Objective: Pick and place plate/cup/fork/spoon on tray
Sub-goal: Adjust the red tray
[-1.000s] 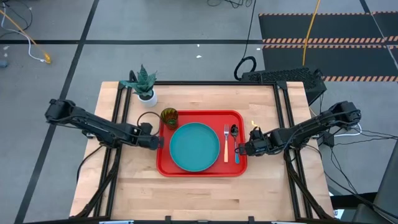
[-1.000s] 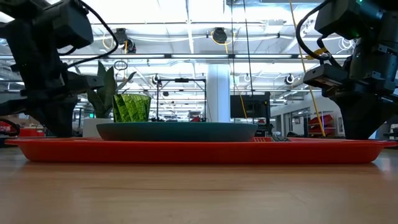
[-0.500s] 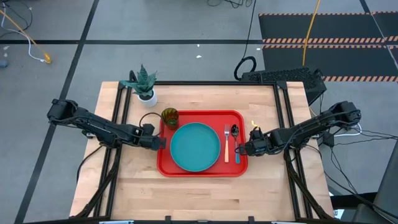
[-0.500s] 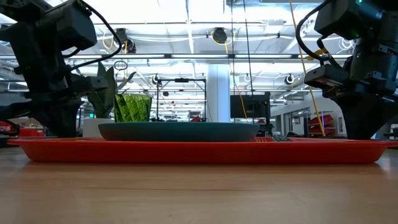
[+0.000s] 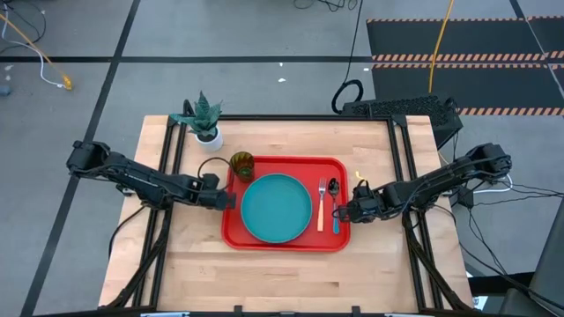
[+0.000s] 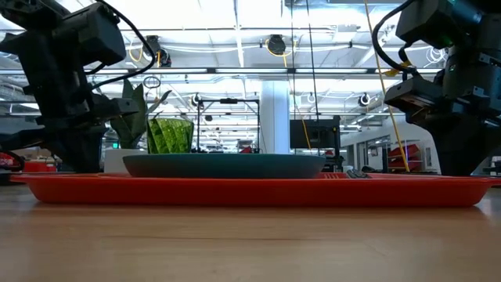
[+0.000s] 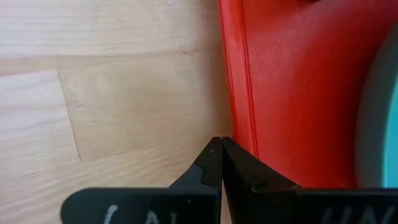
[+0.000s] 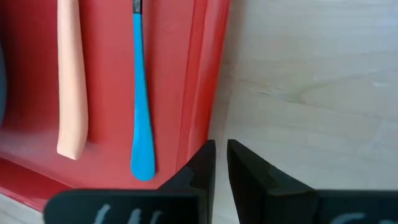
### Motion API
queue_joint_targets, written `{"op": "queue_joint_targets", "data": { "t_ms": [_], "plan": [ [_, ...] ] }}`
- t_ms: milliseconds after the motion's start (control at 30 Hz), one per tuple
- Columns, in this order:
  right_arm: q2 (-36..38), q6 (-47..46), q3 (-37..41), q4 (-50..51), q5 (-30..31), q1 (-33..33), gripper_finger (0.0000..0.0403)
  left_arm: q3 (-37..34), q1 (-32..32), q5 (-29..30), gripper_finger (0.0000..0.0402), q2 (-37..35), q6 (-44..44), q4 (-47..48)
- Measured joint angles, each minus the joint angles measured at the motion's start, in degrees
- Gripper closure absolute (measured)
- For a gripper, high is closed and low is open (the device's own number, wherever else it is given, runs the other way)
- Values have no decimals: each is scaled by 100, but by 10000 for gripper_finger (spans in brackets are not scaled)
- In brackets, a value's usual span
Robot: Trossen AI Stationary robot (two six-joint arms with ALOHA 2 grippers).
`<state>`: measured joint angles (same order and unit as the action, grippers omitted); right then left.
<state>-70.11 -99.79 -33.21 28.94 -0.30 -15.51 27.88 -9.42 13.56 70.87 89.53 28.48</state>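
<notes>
You have all four items on the tray (image 5: 286, 242) already, so as far as these views show, the placing looks done. The plate (image 5: 277, 207) sits in the tray's middle, the cup (image 5: 241, 165) stands upright in the far left corner just beside the plate, and the fork (image 5: 321, 203) and spoon (image 5: 333, 203) lie side by side along the right edge, the fork nearer the plate (their handles point toward the near side).

Your left gripper (image 5: 226, 200) sits low at the tray's left rim with its fingers (image 7: 211, 168) pressed together, pinching nothing. Your right gripper (image 5: 345, 211) is low at the right rim, just beside the spoon's handle; its fingers (image 8: 202, 163) are nearly together with a thin gap and hold nothing.

What is left, in my judgement, is only to draw both arms clear of the tray. The plant (image 5: 204, 120) on the counter (image 5: 282, 277) stands apart from the tray at the far left.
</notes>
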Motion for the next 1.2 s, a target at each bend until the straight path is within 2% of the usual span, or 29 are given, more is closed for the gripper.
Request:
{"op": "queue_joint_targets", "data": {
  "t_ms": [500, 1200],
  "plan": [
    [4, -46, 0, 259, 20, 2, 369, -4, -3, -235, 399, 0, -92, -248],
    [4, -51, 0, 252, 43, 4, 369, -4, -5, -363, 398, -9, -242, 0]
  ]
}}
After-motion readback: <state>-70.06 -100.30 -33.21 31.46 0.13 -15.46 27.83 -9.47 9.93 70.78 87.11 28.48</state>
